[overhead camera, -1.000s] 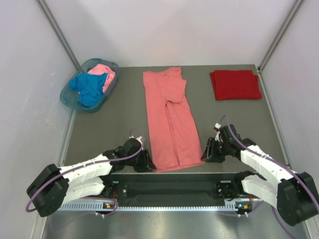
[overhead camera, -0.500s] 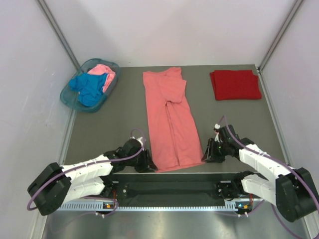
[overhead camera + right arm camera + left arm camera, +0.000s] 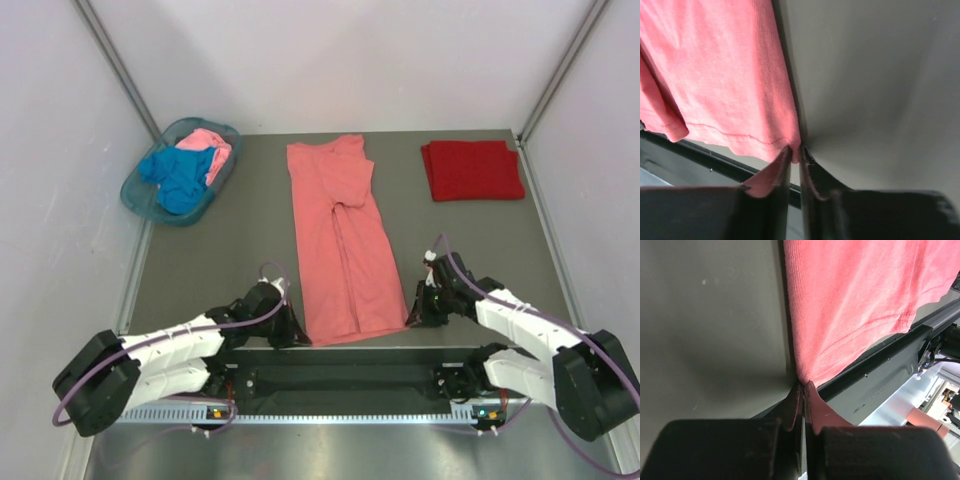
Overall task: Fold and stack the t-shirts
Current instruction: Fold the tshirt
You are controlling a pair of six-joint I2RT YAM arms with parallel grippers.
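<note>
- Two pincers are holding the salmon-coral shirt (image 3: 340, 240), which is lying as a long narrow strip on the bench (image 3: 220, 260), its sides apparently turned inward already.
- Left pincer (image 3: 802, 387): the jaws are pressing together on the near-left hem corner of the salmon-coral shirt, and only a small tip of cloth is sitting between them.
- Right pincer (image 3: 795, 150): the jaws are pinching the near-right hem corner of the same shirt, again biting close to the very edge.
- Risk 1, slipping: with so shallow a bite on either corner, the soft cotton is likely to be pulling free as the hem is being raised, dropping one corner.
- Risk 2, skewing: if one arm is travelling faster or higher than the other, the hem is going to be landing crooked across the salmon-coral shirt, giving an uneven fold.
- Risk 3, unfolding: lifting too sharply is liable to be shaking the inward-turned sides open.
- Risk 4, dragging: pulling along the bench instead of upward is likely to be sliding the whole strip and bunching its far end.
- Remaining items: the dark red shirt (image 3: 472, 170) is lying folded to the far right of the salmon-coral shirt; the bright blue shirt (image 3: 180, 178) and light pink shirt (image 3: 208, 142) are waiting in the teal basket (image 3: 128, 185) to its far left.
</note>
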